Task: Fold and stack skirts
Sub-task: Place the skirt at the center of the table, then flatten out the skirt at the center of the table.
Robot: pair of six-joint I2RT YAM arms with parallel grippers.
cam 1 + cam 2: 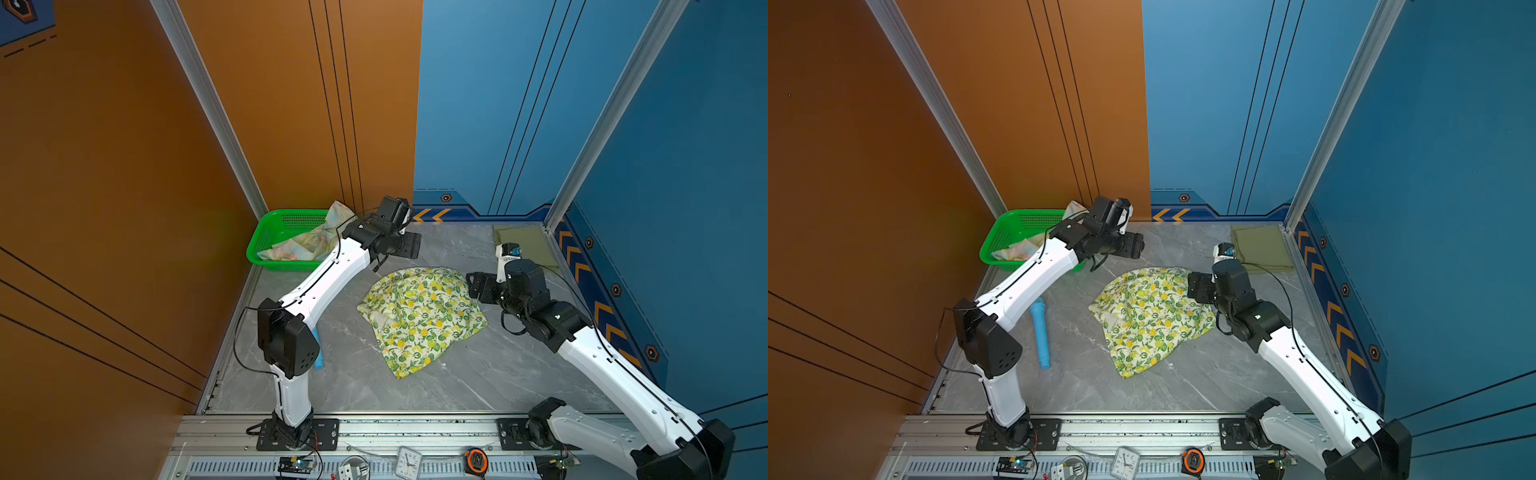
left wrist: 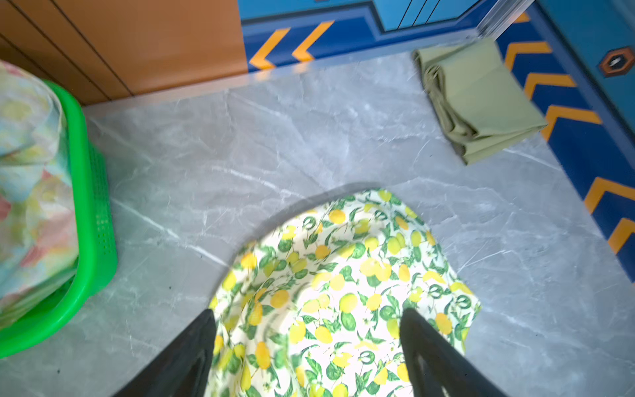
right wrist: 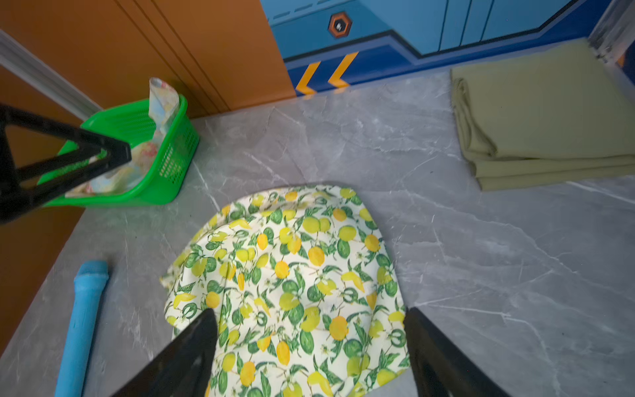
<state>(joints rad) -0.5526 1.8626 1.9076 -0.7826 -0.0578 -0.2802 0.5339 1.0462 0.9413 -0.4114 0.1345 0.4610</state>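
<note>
Yellow-lemon skirt [image 1: 419, 320], lying crumpled near the green basket [image 1: 259, 239], is awaiting its fold; we are judging that the left gripper [image 2: 307, 311] and right gripper [image 3: 309, 311], both gaping wide and empty, must next pinch its edges and spread it flat.

The crumpled skirt [image 1: 419, 320] is white with yellow lemons, green leaves; folded skirt [image 2: 481, 99] plain olive, basket [image 3: 171, 161] bright green, toy microphone [image 1: 1040, 332] light blue.
</note>
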